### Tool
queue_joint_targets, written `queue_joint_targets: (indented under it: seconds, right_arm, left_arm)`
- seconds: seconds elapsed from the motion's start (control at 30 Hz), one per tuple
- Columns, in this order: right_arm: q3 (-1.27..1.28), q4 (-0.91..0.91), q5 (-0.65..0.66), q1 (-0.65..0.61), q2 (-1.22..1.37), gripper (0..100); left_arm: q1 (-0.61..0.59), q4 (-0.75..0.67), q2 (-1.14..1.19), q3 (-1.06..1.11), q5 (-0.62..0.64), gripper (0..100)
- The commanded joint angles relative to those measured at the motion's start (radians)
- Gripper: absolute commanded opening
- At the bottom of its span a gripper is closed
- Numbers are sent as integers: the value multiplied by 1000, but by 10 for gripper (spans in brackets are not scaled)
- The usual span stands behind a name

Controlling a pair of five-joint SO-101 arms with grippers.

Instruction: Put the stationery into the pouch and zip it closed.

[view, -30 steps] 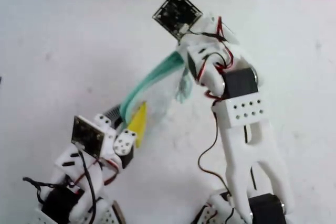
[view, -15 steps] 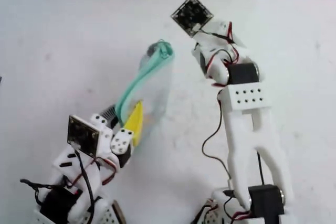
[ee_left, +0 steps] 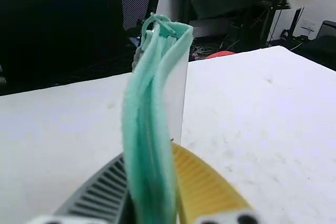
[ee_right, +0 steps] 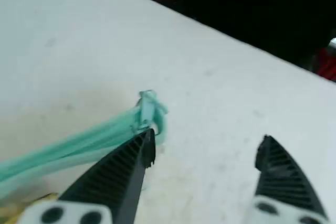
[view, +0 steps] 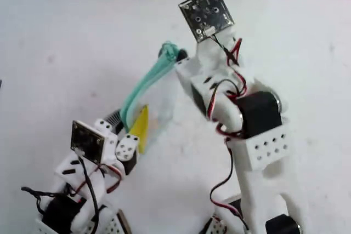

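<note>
Left gripper (view: pixel 129 123) is clamping 7 o'clock end of clear plastic pouch w/ mint-green zipper (view: pixel 156 94), anchoring it taut for zipping. Right gripper (ee_right: pixel 209 145) is hovering over white table (view: pixel 55 53), jaws spread, gripping nothing, just beside green zipper pull (ee_right: pixel 148 103) at pouch's 1 o'clock end. Zip is looking shut, hard to tell.

Left claw (ee_left: pixel 153 182) tight, right claw (ee_right: pixel 208 145) wide.

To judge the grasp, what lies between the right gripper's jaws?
In the right wrist view, bare table lies between the right gripper's open jaws; the pouch's zipper pull sits by one jaw's tip.
</note>
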Motion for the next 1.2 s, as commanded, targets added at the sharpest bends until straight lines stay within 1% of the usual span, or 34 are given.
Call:
queue_joint_targets:
  seconds: [0.0,0.03,0.1,0.17,0.3,0.4,0.5,0.57,0.6,0.63,0.7,0.73,0.77,0.8,0.83,1.03,1.1,1.17]
  right_arm:
    - [-161,171,-292,-137,38,394]
    - [-203,205,-354,-182,64,415]
    - [-288,246,-430,-248,130,421]
    - [-365,265,-476,-271,202,418]
    - [-474,306,-551,-268,341,418]
    - [-525,305,-601,-232,418,418]
    - [-588,303,-611,-200,495,413]
    - [-606,306,-611,-193,536,367]
    - [-606,306,-611,-193,553,323]
    - [-605,308,-611,-193,568,262]
    - [-605,305,-598,-193,599,106]
    - [-608,302,-540,-197,615,42]
    - [-612,303,-456,-206,625,6]
    - [-612,306,-381,-226,634,21]
    - [-611,311,-350,-239,633,24]
    - [-603,312,-356,-245,570,23]
    - [-603,312,-356,-239,547,71]
    - [-603,312,-356,-236,526,152]
  left_arm:
    - [-5,-3,-4,-35,-12,21]
    - [-5,-3,-4,-35,-12,21]
    - [-5,-3,-4,-35,-12,21]
    - [-5,-3,-4,-35,-12,21]
    - [-10,2,-4,-35,-12,21]
    - [-10,-15,-4,-15,-12,22]
    - [-12,-34,-4,-5,-12,22]
    - [-12,-37,-4,-3,-12,22]
    - [-12,-38,-4,-3,-12,22]
    - [-12,-38,-4,-3,-12,22]
    - [-12,-38,-4,-3,-12,22]
    - [-12,-38,-4,-3,-12,22]
    - [-12,-38,-4,-3,-12,23]
    - [-12,-38,-4,-3,-12,23]
    - [-12,-38,-4,-3,-12,23]
    - [-12,-38,-4,-3,-12,24]
    - [-12,-38,-4,-3,-15,24]
    - [-7,-38,-4,-3,-49,24]
